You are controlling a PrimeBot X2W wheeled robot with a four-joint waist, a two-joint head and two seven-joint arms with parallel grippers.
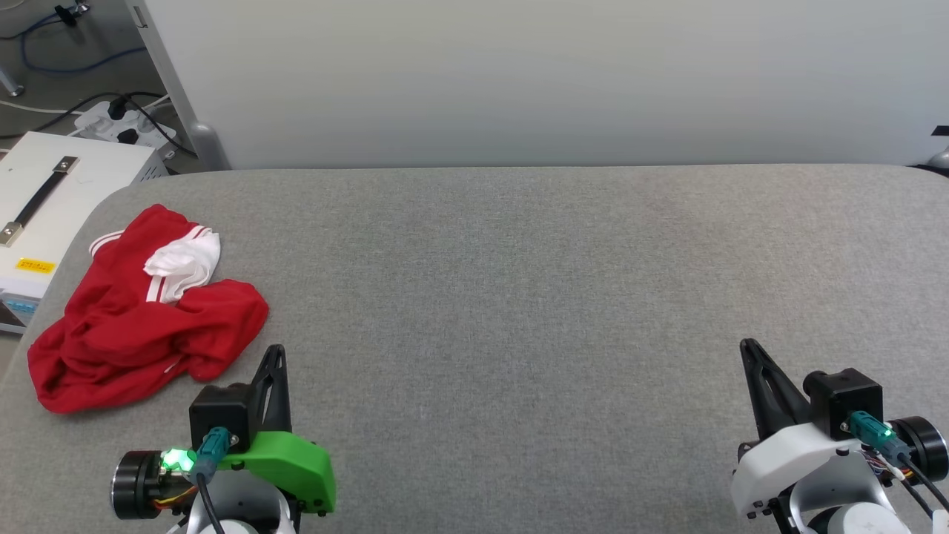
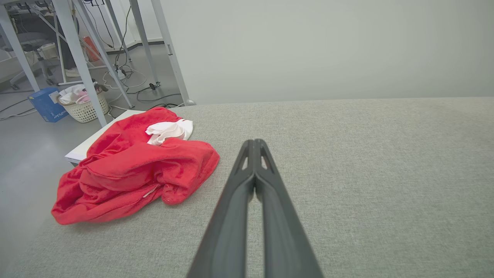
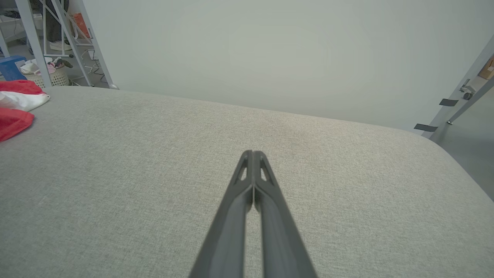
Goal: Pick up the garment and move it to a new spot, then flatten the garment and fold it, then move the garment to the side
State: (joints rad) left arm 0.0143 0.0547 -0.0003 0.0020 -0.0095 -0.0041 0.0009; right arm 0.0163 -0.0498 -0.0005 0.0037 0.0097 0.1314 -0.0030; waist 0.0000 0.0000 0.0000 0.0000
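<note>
The garment (image 1: 141,315) lies crumpled in a red heap with a white sleeve on top, at the left end of the grey padded table (image 1: 519,297). It also appears in the left wrist view, garment (image 2: 131,170), and at the left edge of the right wrist view, garment (image 3: 15,112). My left gripper (image 1: 276,352) hovers just right of the heap, fingers pressed together and empty, left gripper (image 2: 254,143). At the lower right, far from the cloth, my right gripper (image 1: 749,347) is shut too, right gripper (image 3: 252,154).
A white case (image 1: 52,200) with a strap handle stands beside the table's left end. A pale wall panel (image 1: 549,81) rises behind the table. Cables and a power strip (image 1: 122,126) lie on the floor at the far left, with a laundry basket (image 2: 87,104) near metal legs.
</note>
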